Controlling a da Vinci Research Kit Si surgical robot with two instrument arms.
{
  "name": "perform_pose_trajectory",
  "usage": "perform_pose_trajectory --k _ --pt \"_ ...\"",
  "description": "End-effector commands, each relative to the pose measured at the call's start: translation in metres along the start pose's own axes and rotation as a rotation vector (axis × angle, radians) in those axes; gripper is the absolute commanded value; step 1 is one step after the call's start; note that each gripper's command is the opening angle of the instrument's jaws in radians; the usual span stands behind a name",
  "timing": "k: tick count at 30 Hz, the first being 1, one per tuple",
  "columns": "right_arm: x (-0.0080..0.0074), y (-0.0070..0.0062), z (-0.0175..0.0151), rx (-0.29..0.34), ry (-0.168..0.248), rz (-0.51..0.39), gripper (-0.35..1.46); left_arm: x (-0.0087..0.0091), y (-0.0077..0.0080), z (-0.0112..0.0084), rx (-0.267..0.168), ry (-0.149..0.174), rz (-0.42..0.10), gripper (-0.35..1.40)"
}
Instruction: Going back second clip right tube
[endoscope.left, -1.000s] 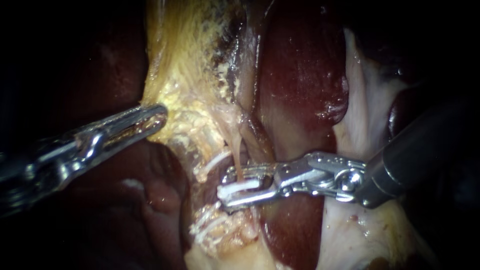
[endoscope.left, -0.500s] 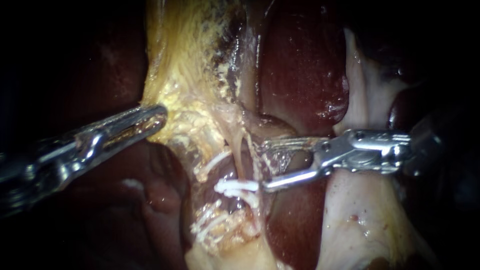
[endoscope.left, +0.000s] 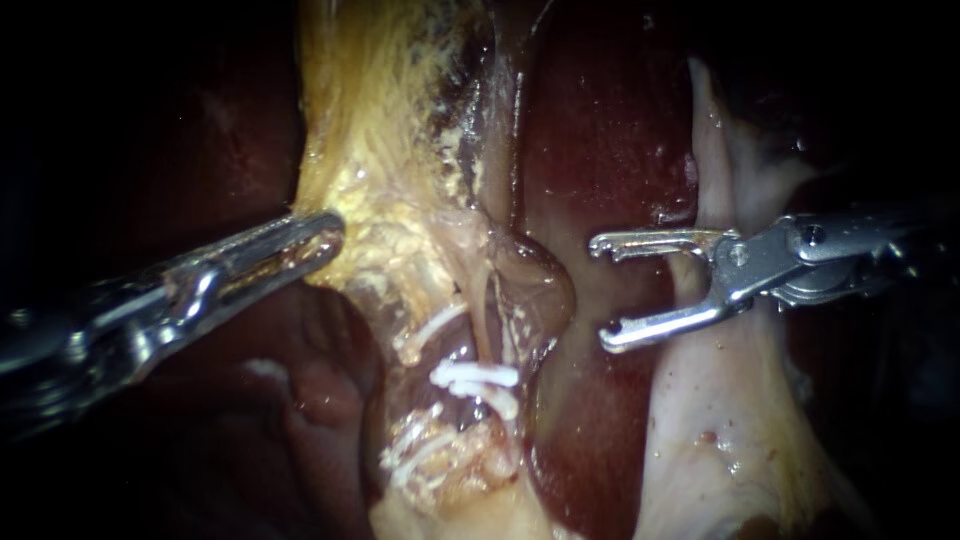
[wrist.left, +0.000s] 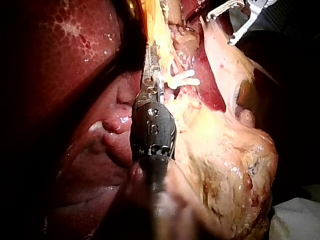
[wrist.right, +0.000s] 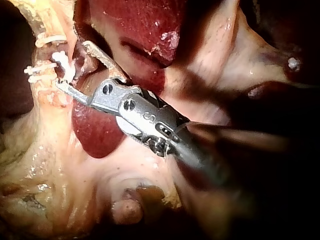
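Dark red liver (endoscope.left: 600, 130) backs the field. My left instrument (endoscope.left: 318, 232) has its jaws clamped on fatty tissue (endoscope.left: 370, 150). The white clip (endoscope.left: 478, 376) crosses the tube (endoscope.left: 482, 310). My right instrument (endoscope.left: 601, 292) hangs beside it, jaws apart and empty. Too much pull from the left could dislodge the clip.

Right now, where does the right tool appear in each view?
Endoscope: the right tool enters from the right, jaws open, apart from the clips on its left.
Left wrist: far ahead of the left tool, beyond the clips, jaws open.
Right wrist: the view's own tool, its open jaws seen next to the clips.
Shared landmark: the white clips on the tube.
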Motion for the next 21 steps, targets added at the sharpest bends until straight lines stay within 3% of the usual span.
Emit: perform_pose_trajectory --k 1,13,21 --pt "-0.0001 0.0 0.0002 0.004 -0.001 -0.001 0.6 0.0003 -0.0003 0.0007 0.012 0.0 0.003 -0.35" --pt "-0.0003 -0.0001 0.0004 0.006 -0.001 -0.002 0.6 0.0002 -0.003 0.0067 0.054 0.006 0.005 -0.35" --pt "0.0001 -0.0006 0.0003 0.007 0.003 -0.001 0.6 0.0002 -0.0029 0.007 0.058 0.007 0.009 -0.35"
